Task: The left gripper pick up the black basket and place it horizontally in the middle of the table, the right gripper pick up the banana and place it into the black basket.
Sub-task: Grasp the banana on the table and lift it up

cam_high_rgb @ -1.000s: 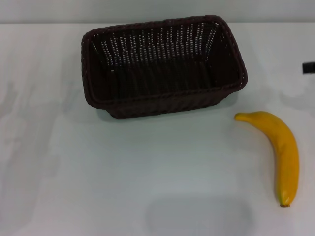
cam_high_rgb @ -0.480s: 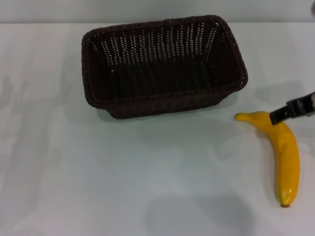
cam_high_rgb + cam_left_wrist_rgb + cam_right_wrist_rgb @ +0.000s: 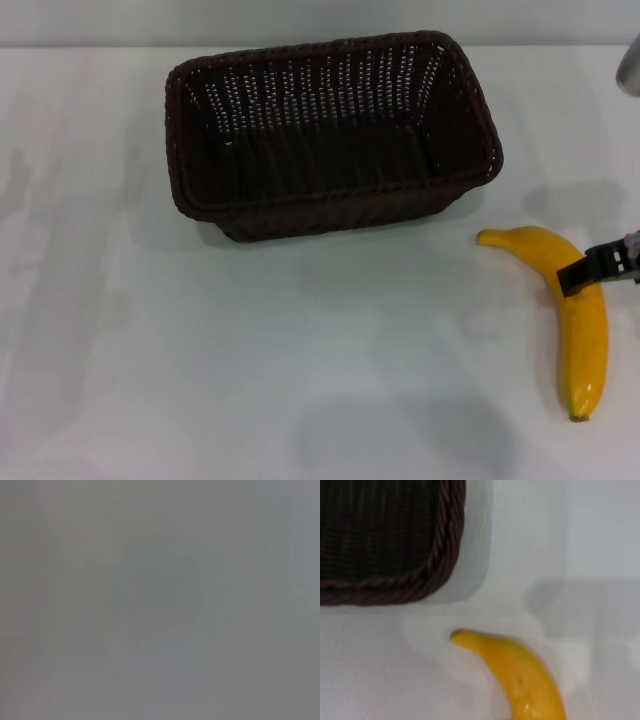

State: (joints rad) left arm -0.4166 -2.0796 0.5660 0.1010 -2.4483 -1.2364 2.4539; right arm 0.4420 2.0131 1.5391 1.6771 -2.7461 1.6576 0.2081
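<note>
Reaching in from the table's [image 3: 150, 350] right edge, the right gripper [image 3: 583, 272], grip state unclear, is hanging over the banana's [image 3: 580, 330] upper part, its long axis running front-to-back, right of the basket [image 3: 330, 205].

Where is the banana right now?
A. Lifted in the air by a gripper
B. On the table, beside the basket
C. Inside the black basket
B: the banana lies flat on the white table, apart from the empty black basket, with the right gripper just over its upper half.
</note>
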